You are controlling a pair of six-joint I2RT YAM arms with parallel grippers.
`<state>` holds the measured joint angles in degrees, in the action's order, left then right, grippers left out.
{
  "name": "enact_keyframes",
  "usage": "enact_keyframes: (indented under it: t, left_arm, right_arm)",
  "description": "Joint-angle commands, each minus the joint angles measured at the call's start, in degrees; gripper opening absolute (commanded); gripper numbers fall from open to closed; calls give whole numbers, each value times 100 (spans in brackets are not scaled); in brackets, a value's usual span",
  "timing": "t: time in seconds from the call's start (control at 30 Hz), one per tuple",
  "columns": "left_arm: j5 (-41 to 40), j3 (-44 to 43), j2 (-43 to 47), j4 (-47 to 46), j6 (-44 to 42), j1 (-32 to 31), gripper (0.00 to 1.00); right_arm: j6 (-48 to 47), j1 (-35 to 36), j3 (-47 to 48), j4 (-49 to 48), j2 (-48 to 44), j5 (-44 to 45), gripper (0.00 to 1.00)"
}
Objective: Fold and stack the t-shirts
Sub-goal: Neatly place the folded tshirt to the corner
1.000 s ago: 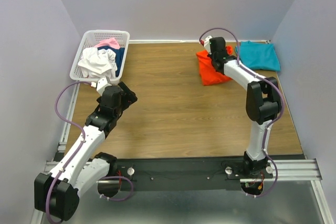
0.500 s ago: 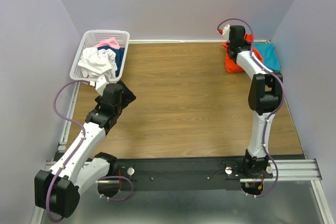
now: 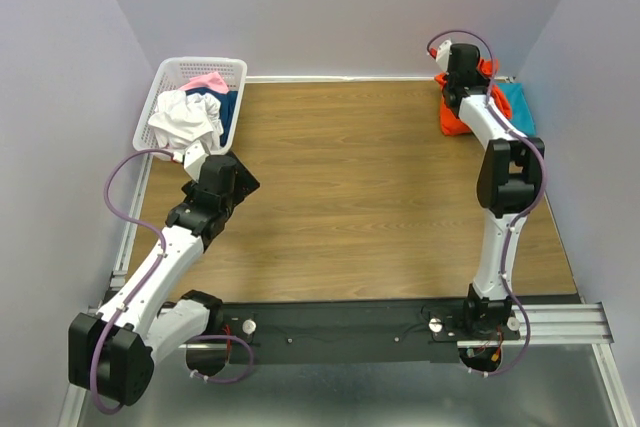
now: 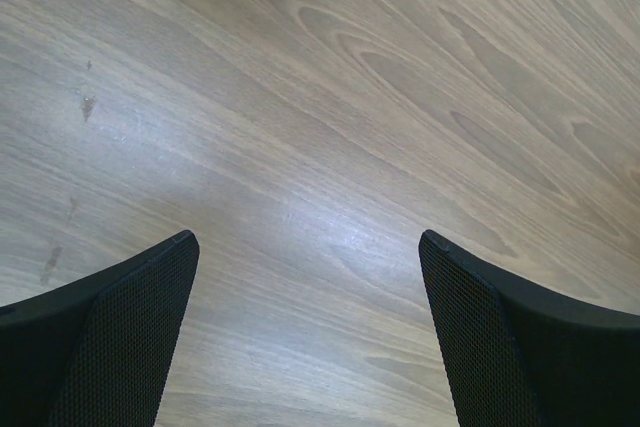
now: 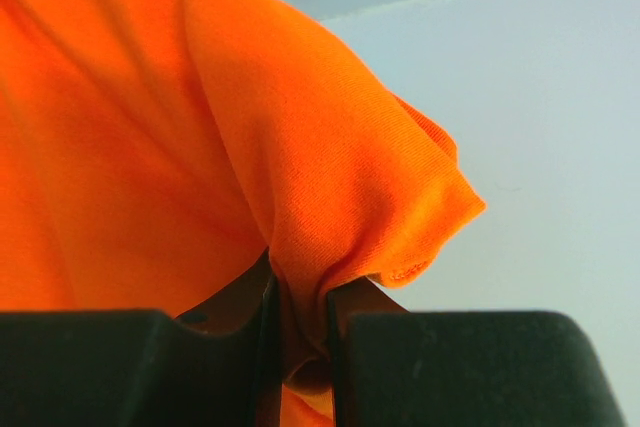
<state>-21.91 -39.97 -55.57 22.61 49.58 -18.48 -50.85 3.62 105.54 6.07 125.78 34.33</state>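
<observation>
Tabletop (image 3: 350, 197); orange tee (image 5: 150, 117) in R jaws

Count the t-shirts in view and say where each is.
5. The orange t-shirt, pinched by the right gripper, partly hides the teal t-shirt at the far right. The white t-shirt, pink t-shirt and navy t-shirt lie in the basket; more may be hidden underneath.

The teal t-shirt (image 3: 518, 107) is mostly hidden behind the right arm (image 3: 503, 162) and the orange t-shirt (image 3: 452, 120).
</observation>
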Motion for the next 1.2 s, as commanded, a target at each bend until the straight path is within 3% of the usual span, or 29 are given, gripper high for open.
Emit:
enact_keyframes:
  t: [0.0, 0.47, 1.17]
  left_arm:
    - [-305, -161, -24, 59, 95, 20, 98]
    - [-454, -134, 73, -81, 60, 29, 98]
    - [-463, -257, -586, -248, 34, 29, 98]
  right_arm:
    - [75, -54, 108, -299, -483, 110, 1]
    - [102, -45, -288, -290, -1082, -189, 1]
    - [277, -555, 520, -290, 175, -435, 1]
